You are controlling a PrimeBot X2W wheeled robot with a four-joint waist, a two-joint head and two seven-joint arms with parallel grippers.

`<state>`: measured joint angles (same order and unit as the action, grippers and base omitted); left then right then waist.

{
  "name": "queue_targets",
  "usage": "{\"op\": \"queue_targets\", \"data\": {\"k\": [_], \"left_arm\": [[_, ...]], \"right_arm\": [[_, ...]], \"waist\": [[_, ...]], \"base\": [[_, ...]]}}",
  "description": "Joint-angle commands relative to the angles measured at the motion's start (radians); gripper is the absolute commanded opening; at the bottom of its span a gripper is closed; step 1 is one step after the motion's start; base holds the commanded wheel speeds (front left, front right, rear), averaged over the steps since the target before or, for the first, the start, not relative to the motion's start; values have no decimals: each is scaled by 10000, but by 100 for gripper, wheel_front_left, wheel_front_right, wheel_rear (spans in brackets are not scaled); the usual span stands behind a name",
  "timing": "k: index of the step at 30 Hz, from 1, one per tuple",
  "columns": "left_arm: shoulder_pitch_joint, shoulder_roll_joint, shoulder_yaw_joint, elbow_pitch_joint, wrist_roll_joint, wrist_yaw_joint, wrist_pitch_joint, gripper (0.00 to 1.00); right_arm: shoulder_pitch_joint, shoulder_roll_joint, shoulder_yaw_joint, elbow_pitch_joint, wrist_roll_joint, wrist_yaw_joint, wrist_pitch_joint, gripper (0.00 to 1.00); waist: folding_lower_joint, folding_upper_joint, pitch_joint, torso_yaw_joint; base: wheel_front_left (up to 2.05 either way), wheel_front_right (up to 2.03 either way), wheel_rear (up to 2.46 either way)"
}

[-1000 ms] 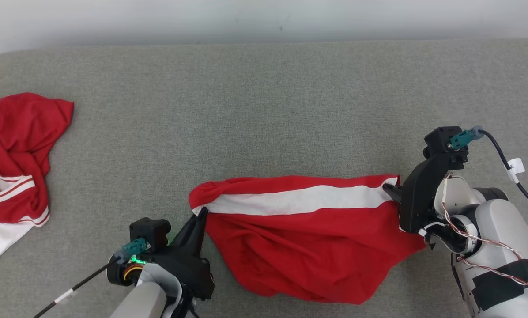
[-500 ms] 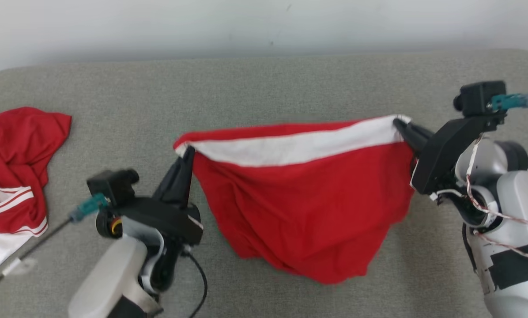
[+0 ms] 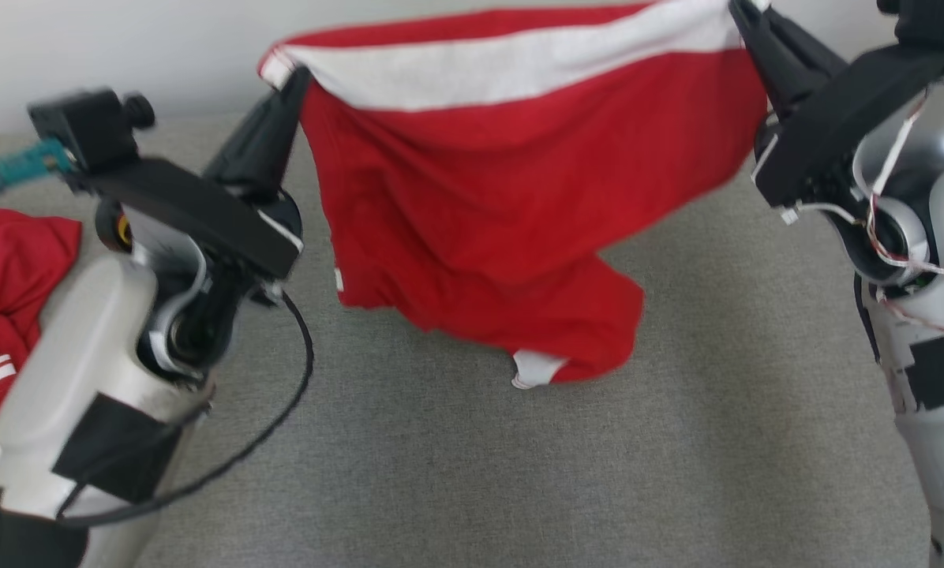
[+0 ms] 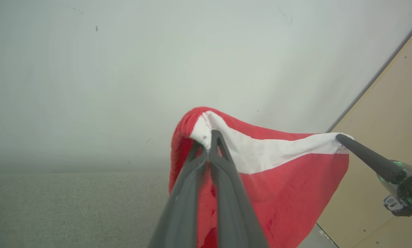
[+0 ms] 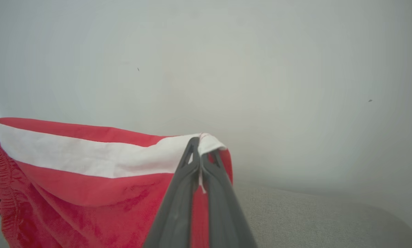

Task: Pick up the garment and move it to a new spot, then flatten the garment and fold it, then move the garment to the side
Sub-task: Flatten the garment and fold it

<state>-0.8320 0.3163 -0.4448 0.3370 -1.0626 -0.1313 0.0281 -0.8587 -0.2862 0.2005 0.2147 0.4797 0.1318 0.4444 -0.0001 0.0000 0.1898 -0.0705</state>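
The garment [image 3: 480, 189] is red with a broad white band along its top edge. It hangs in the air, stretched between both grippers above the grey surface [image 3: 472, 473]. My left gripper [image 3: 298, 75] is shut on the garment's left top corner. My right gripper [image 3: 736, 9] is shut on its right top corner. In the left wrist view the left gripper [image 4: 209, 136] pinches the white band of the garment [image 4: 278, 182]. In the right wrist view the right gripper [image 5: 199, 141] pinches the white corner of the garment [image 5: 89, 162]. The lower hem dangles just above the surface.
A second red and white garment [image 3: 6, 292] lies crumpled at the left edge of the grey surface, partly behind my left forearm. A pale wall [image 3: 125, 47] rises behind the surface. A black cable [image 3: 282, 410] loops from my left arm.
Both grippers have risen with the garment, lifting it off the surface until it hangs between them. The head camera has also shifted, so the surface sits lower in the picture.
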Motion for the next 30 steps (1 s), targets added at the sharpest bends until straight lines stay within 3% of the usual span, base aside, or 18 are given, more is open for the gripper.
{"op": "queue_targets", "data": {"k": [1, 9, 16, 26, 30], "left_arm": [[-277, 97, 86, 11, -97, 36, 82, 0], [-2553, -62, 1175, -72, -823, 459, 170, 0], [-4227, 212, 1682, -51, -319, 959, -271, 0], [-5713, 368, 1941, -15, 1149, 717, -2417, 0], [-5815, 169, 2120, -197, 1191, 475, -2763, 0]], "right_arm": [[-246, -76, 166, 116, 28, -21, -145, 0], [-2934, -203, 899, 1046, -370, -21, -870, 0], [-4650, 60, 541, 1870, -1177, -21, -2261, 0], [-5821, 778, -1311, 2841, -3787, -30, -6166, 0], [-6012, 1039, -2030, 2683, -5054, -32, -6961, 0]], "waist": [[1, 0, 245, -171], [1, 0, 1880, -744], [1, 0, 3294, -1182], [1, 0, 4102, -1524], [1, 0, 4452, -1518]], "base": [[0, 0, 0], [0, 0, 0], [0, 0, 0], [0, 0, 0], [0, 0, 0]]}}
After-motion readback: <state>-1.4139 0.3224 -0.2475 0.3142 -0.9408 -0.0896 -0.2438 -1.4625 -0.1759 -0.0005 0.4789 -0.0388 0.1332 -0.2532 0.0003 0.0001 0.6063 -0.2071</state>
